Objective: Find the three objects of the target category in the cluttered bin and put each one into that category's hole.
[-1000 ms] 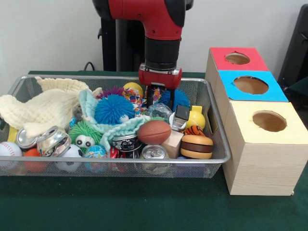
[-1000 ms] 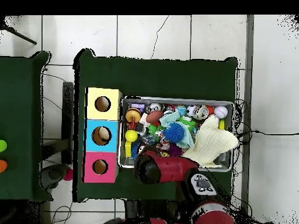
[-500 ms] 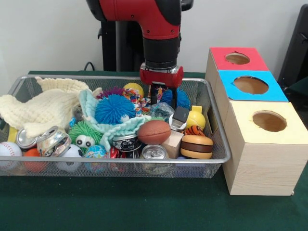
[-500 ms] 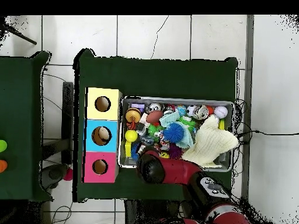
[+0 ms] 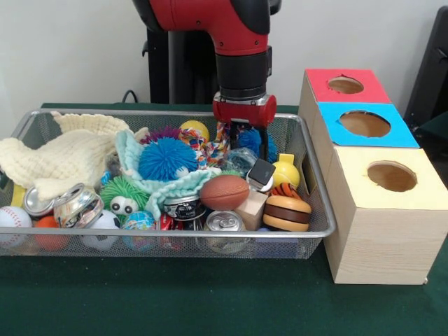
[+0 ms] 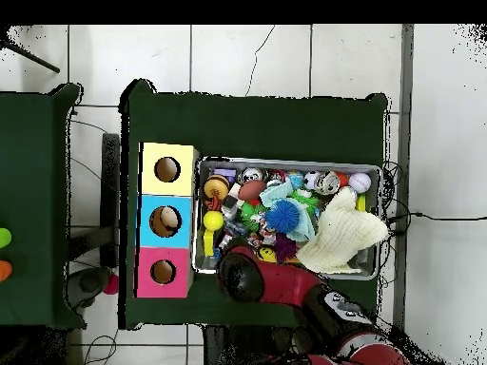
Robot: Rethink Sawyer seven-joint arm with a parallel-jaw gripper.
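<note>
My gripper (image 5: pixel 242 137) hangs over the right rear part of the wire bin (image 5: pixel 319 204), open by a multi-coloured rope toy (image 5: pixel 222 138) that runs up from the clutter to its underside. A dark blue spiky ball (image 5: pixel 256 142) sits right behind it. To the right of the bin stand three boxes with round holes: red (image 5: pixel 367 89), blue (image 5: pixel 330 116) and yellow (image 5: pixel 350 162). From overhead the arm (image 6: pixel 243 277) covers the gripper at the bin's near-left corner, and something pale lies in the blue box's hole (image 6: pixel 167 220).
The bin holds a cream cloth (image 5: pixel 63 157), a light blue spiky ball (image 5: pixel 166 159), a brown football (image 5: pixel 224 192), a green ball with eyes (image 5: pixel 124 196), drink cans (image 5: pixel 225 222), a wooden yo-yo (image 5: pixel 285 212) and a baseball (image 5: pixel 12 218).
The gripper has shifted a little right towards the boxes. Most other things in the bin lie as before.
</note>
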